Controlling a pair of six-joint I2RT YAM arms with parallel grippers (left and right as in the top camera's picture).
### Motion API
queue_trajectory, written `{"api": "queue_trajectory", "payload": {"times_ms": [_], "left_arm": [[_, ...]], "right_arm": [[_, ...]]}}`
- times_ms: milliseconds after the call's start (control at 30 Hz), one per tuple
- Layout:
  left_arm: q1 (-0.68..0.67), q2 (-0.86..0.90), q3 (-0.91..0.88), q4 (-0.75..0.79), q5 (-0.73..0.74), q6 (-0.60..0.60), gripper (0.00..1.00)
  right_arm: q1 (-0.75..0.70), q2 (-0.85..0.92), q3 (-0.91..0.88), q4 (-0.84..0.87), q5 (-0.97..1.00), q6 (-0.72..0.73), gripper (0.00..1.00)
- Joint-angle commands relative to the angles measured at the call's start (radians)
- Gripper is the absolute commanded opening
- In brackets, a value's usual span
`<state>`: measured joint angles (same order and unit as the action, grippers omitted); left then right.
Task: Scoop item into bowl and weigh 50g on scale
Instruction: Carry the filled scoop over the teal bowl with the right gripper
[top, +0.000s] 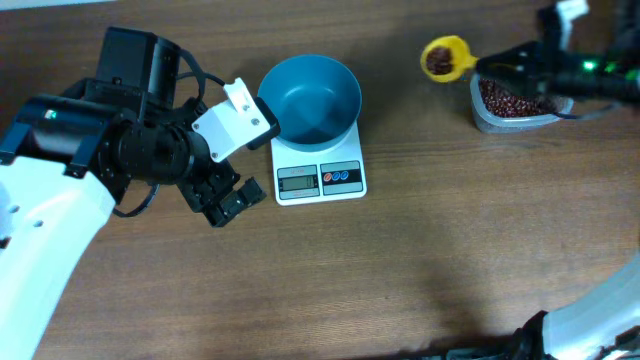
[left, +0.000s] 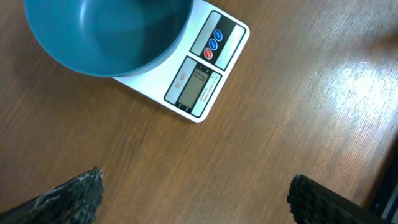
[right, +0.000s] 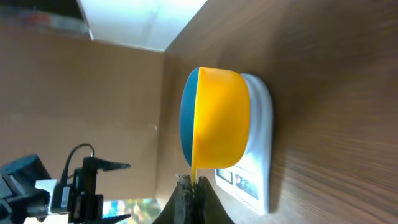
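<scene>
The right fingers (right: 185, 204) clench a yellow scoop (right: 219, 118) of beans (top: 438, 62); the left fingers (left: 73, 198) are spread wide, with the bowl (left: 93, 37) on the scale (left: 198, 84) beyond them.

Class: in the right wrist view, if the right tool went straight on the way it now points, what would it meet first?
Probably the teal bowl on the scale. It lies directly beyond the yellow scoop that the right tool holds, though depth is unclear.
</scene>
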<state>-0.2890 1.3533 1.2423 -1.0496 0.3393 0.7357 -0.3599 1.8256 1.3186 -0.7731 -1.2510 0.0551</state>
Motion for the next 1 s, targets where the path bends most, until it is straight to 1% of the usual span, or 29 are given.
{"api": "queue_trajectory", "payload": {"times_ms": [0, 67, 100, 167, 300, 333, 400, 433, 500, 633, 833, 967], "left_arm": [[-0.003, 0.004, 0.017, 0.001, 0.004, -0.016, 0.99], [-0.003, 0.004, 0.017, 0.001, 0.004, -0.016, 0.99], [-0.003, 0.004, 0.017, 0.001, 0.004, -0.016, 0.99], [-0.003, 0.004, 0.017, 0.001, 0.004, -0.016, 0.99], [-0.003, 0.004, 0.017, 0.001, 0.005, -0.016, 0.99], [-0.003, 0.004, 0.017, 0.001, 0.004, -0.016, 0.99], [-0.003, 0.004, 0.017, 0.001, 0.004, -0.016, 0.99], [-0.003, 0.004, 0.017, 0.001, 0.004, -0.016, 0.99], [-0.003, 0.004, 0.017, 0.001, 0.004, -0.016, 0.99], [-0.003, 0.004, 0.017, 0.001, 0.004, -0.016, 0.99], [-0.003, 0.004, 0.017, 0.001, 0.004, -0.016, 0.99], [-0.003, 0.004, 0.017, 0.001, 0.004, -0.016, 0.99]], "right_arm": [[0.097, 0.012, -0.008, 0.068, -0.029, 0.091, 0.04], [0.147, 0.012, -0.008, 0.134, -0.029, 0.159, 0.04], [0.183, 0.012, -0.008, 0.195, -0.029, 0.207, 0.04], [0.217, 0.012, -0.008, 0.258, -0.029, 0.245, 0.04], [0.285, 0.012, -0.008, 0.388, -0.023, 0.249, 0.04], [0.305, 0.012, -0.008, 0.438, -0.009, 0.238, 0.04], [0.328, 0.012, -0.008, 0.48, 0.047, 0.234, 0.04], [0.335, 0.012, -0.008, 0.487, 0.062, 0.208, 0.04], [0.354, 0.012, -0.008, 0.489, 0.063, 0.106, 0.04], [0.379, 0.012, -0.008, 0.489, 0.063, -0.023, 0.04], [0.431, 0.012, -0.008, 0.47, 0.063, -0.293, 0.04], [0.447, 0.012, -0.008, 0.465, 0.11, -0.314, 0.04]]}}
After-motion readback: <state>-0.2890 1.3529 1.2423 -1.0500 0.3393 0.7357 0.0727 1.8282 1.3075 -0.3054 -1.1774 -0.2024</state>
